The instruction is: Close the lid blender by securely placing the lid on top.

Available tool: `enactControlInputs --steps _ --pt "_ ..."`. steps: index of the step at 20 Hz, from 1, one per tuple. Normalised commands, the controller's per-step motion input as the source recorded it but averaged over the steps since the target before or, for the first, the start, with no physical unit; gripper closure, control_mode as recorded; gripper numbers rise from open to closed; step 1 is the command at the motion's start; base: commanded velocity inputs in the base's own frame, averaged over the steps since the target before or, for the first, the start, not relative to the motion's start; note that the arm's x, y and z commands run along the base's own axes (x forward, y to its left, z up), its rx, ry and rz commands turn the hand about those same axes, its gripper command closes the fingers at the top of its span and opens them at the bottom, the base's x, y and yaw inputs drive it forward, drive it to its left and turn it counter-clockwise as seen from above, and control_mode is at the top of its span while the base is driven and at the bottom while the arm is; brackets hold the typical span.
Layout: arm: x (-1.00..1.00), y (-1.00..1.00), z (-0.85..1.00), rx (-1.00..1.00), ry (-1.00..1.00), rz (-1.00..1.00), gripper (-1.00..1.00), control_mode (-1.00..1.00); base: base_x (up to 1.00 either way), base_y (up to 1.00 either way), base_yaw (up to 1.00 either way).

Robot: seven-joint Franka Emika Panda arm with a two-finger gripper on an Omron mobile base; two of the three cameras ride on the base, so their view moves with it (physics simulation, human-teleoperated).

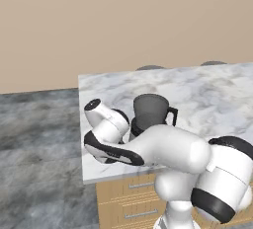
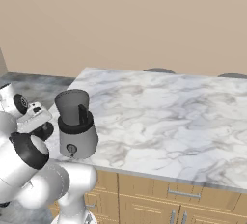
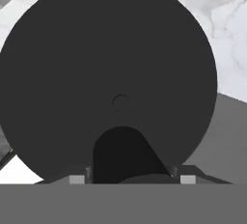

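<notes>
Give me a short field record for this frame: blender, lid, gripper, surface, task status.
blender: upright near the counter's corner, jar open on top
lid: black disc, close in front of the hand camera, over the counter edge
gripper: shut on lid, fingertips at the knob's sides
surface: marble counter over wooden drawers
task status: lid not yet on the blender

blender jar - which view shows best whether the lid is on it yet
The right base view: the blender stands unblocked at the counter's corner, its jar mouth open with no lid on top. The left base view shows the jar, but the arm hides its base. The hand view shows the lid close up, but only a piece of the blender.
</notes>
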Motion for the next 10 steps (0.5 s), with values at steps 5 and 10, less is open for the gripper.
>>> enactControlInputs --steps 5,10 --pt "-0.22 0.0 0.77 0.05 -0.17 0.0 1.0 -1.0 0.0 0.0 0.0" --pt "-0.12 0.0 0.67 0.09 -0.28 0.0 1.0 -1.0 0.0 0.0 0.0"
